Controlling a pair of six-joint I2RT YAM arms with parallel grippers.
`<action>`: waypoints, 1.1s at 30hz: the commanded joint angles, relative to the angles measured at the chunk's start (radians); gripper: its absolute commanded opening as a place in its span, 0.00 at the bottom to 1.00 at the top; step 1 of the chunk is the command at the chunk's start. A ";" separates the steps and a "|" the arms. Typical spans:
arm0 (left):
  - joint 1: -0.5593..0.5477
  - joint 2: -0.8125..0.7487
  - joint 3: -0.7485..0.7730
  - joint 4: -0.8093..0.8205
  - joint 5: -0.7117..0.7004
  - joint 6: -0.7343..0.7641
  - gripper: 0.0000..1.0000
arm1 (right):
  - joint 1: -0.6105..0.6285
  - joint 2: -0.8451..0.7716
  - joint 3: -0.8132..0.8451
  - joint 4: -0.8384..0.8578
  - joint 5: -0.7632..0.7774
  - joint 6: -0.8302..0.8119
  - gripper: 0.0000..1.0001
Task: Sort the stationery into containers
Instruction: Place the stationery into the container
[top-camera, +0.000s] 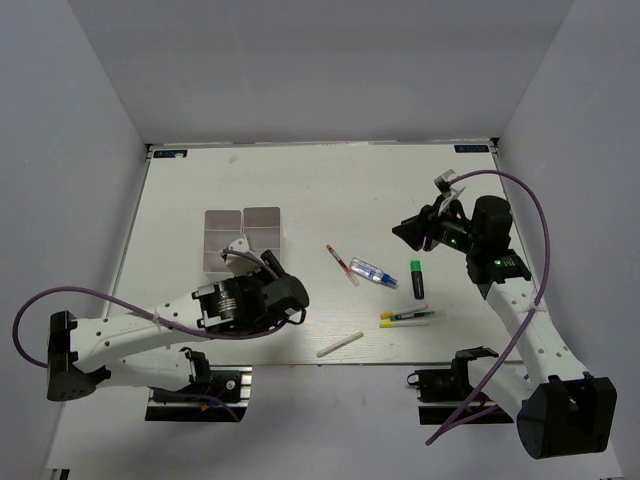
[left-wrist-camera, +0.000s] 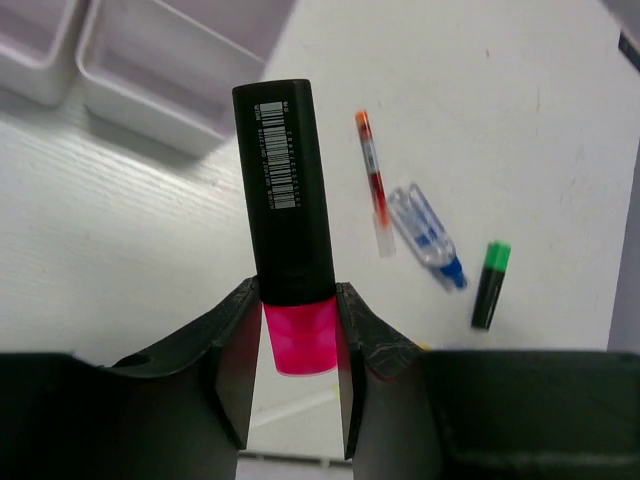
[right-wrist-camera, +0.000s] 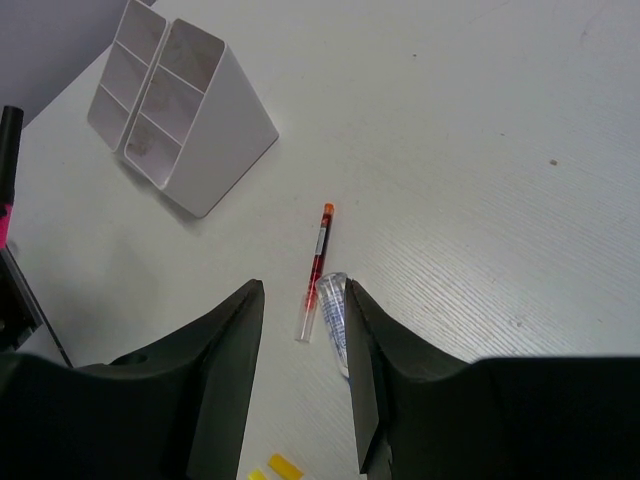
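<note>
Reaching out from the near left corner, the left arm lies low over the table (top-camera: 300, 190). It bends at the wrist toward the white bins (top-camera: 243, 235). The left gripper (left-wrist-camera: 297, 292) is squeezed tight on a black highlighter (left-wrist-camera: 285, 180). Its two fingers (left-wrist-camera: 240, 340) pinch the marker at the pink tip, one on each side. The black end with the bar code sticks out past the fingers and points at the bins. The highlighter is up off the table, just in front of the near side of the bins.

The right arm comes up from the near right corner and goes far. Then it folds at the top and points left. The right gripper (right-wrist-camera: 303, 290) hangs high over the table with its fingers apart. It holds nothing.

The other things lie on the table between the two arms. The red pen (top-camera: 341, 264) is in the middle, and the clear-blue tube (top-camera: 372, 272) is just beside it on the right. I see both of them under the right gripper in its own camera. The green highlighter (top-camera: 416, 278) lies a bit more to the right. The yellow-capped markers (top-camera: 408, 317) sit side by side, nearer to me than that one. The white stick (top-camera: 340, 344) lies alone close to the near edge.
</note>
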 joint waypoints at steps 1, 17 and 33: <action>0.032 0.031 0.051 -0.083 -0.190 -0.135 0.00 | -0.012 -0.006 -0.009 0.057 -0.022 0.023 0.44; 0.332 0.176 0.181 0.096 -0.229 -0.162 0.00 | -0.052 -0.012 -0.022 0.062 -0.050 0.033 0.44; 0.630 0.145 0.031 0.338 0.087 -0.162 0.00 | -0.113 -0.023 -0.033 0.063 -0.106 0.049 0.44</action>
